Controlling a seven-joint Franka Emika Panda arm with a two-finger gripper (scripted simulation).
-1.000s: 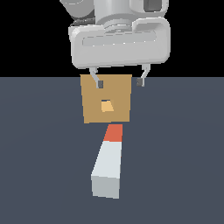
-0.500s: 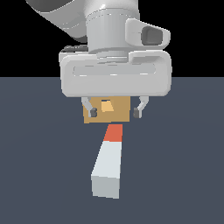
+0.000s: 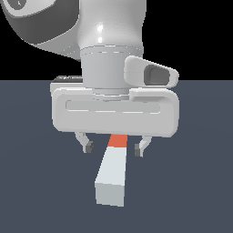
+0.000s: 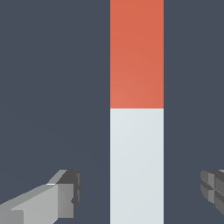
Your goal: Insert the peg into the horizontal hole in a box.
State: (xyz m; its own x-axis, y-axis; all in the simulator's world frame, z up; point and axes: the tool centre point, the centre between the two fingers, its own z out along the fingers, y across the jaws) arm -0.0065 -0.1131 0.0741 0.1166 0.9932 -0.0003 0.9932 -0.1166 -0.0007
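My pincer (image 3: 113, 147) has come down from box height and now straddles the peg (image 3: 112, 175), jaws spread wide, touching nothing. Grasp is next, I judge. The peg lies flat on the worktop (image 3: 195, 191): pale grey-white, red-orange far end. The box is hidden.

From where I'm driving this, the peg (image 3: 112, 170) is pale grey-white along most of its length with a flat red-orange end, plain blocks of colour with no pattern on either. The gripper (image 3: 113, 147) has a glossy light grey-white body and darker grey fingertips (image 4: 70, 192), and the arm above it goes charcoal on the rounded joint. The floor (image 3: 36, 182) is one even slate blue-grey, with solid black behind it.
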